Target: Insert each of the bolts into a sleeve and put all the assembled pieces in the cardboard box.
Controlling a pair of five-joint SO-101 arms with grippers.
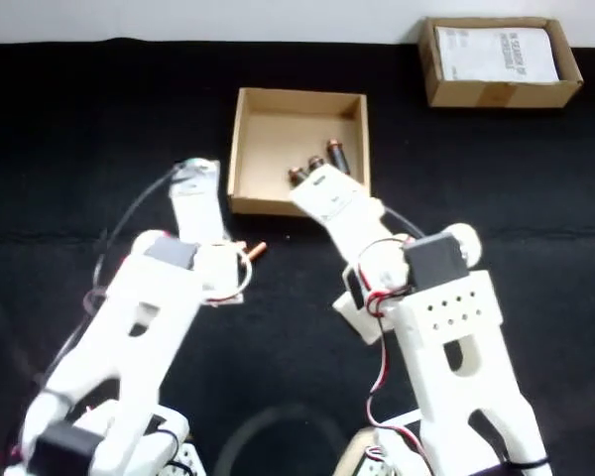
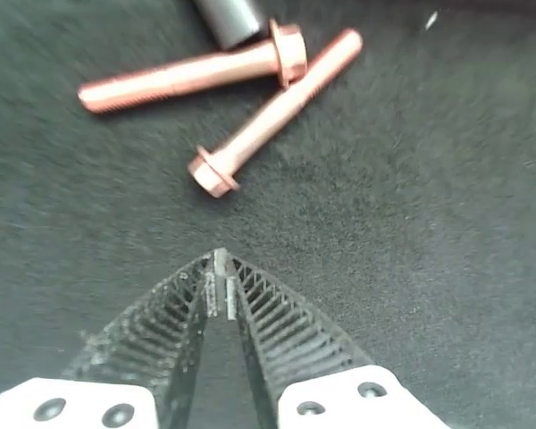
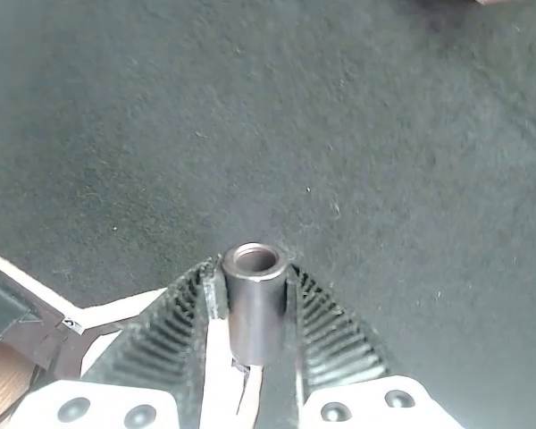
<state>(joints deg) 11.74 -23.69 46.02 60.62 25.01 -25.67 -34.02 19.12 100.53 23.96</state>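
High view, cardboard box (image 1: 278, 139): open at mid-bench, and there are three assembled pieces (image 1: 317, 165) bunched toward its near right corner.
High view, loose bolt (image 1: 255, 249): a copper end pokes out on the black bench (image 1: 79, 119), just beside the left arm and outside the box.
Left wrist view, left pincer (image 2: 220, 268): closed tip to tip with nothing in it, hanging over bare cloth.
Left wrist view, bolts: the first bolt (image 2: 188, 79) and second bolt (image 2: 277, 112) lie near, ahead of the tips. The first one's flanged head touches the second one's shank. A grey sleeve (image 2: 228, 16) lies just beside that head.
Right wrist view, right pincer (image 3: 250, 273): clamped on a dark sleeve (image 3: 255, 308), held across its sides with the open bore pointing away from the wrist.
Handling, bolts: they look like stiff, light, smooth metal and are likely to roll. Mid-shank, square across, looks the safest hold, and it leaves the threaded end free to enter.
Handling, sleeve: rigid and slick. The side grip suits it, but a nudge on the bore could make it slip or twist.
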